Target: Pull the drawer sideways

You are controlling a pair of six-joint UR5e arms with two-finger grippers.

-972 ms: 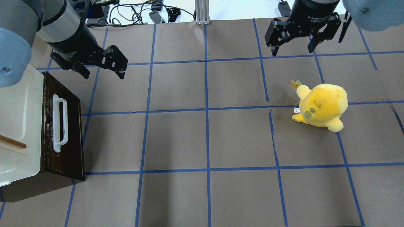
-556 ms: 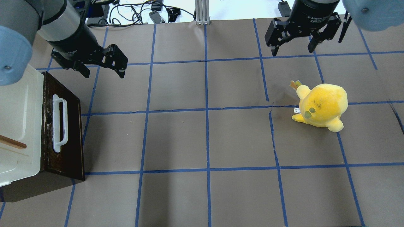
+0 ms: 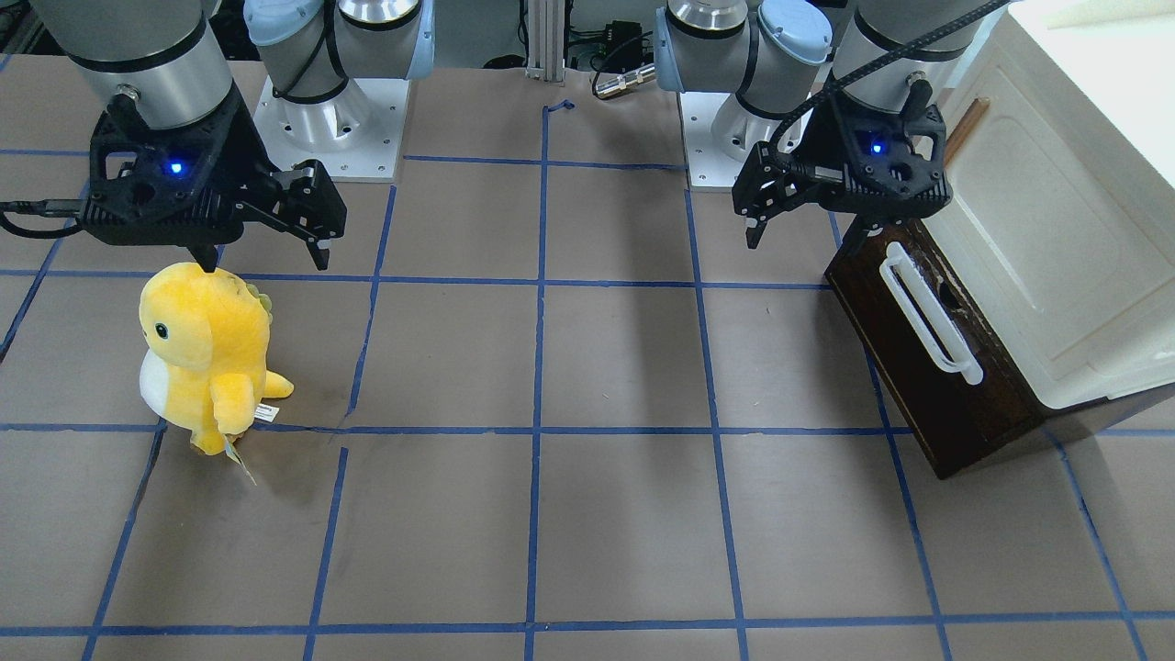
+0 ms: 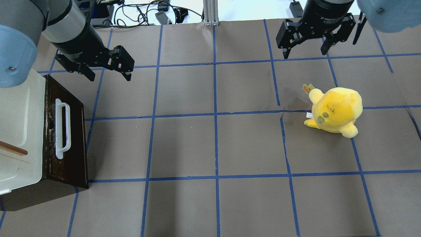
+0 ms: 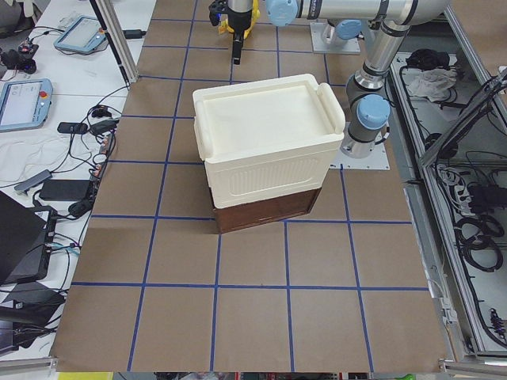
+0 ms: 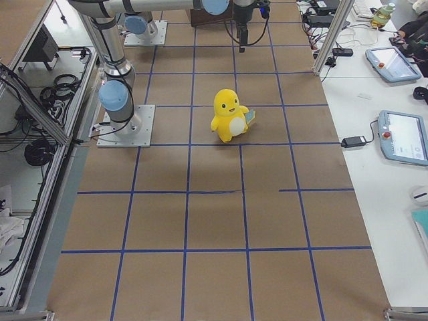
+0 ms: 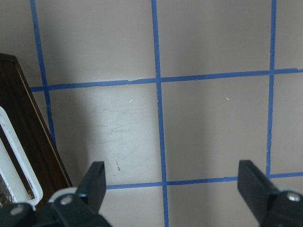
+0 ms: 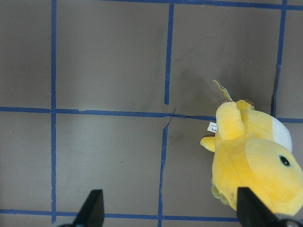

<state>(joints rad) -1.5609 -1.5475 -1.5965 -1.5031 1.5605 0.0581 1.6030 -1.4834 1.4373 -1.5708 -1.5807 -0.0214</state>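
Observation:
The drawer [image 4: 70, 148] is dark brown with a long white bar handle [image 4: 62, 128]. It sits at the table's left under a cream-white cabinet [image 4: 19, 131] and looks pushed in. It also shows in the front view [image 3: 927, 386], the left wrist view [image 7: 26, 142] and the left exterior view [image 5: 265, 210]. My left gripper [image 4: 109, 76] hangs open and empty beyond the drawer's far corner, apart from the handle; it also shows in the front view [image 3: 799, 237] and the left wrist view [image 7: 173, 189]. My right gripper [image 4: 305, 52] is open and empty at the far right.
A yellow plush toy [image 4: 335, 110] stands on the right half of the table, just below my right gripper [image 3: 266, 262] in the front view; it also shows in the right wrist view [image 8: 255, 161]. A wooden stick [image 4: 13, 148] lies on the cabinet. Cables lie beyond the far edge.
My left gripper has barely moved, still open. The right gripper, drawer and plush have not moved.

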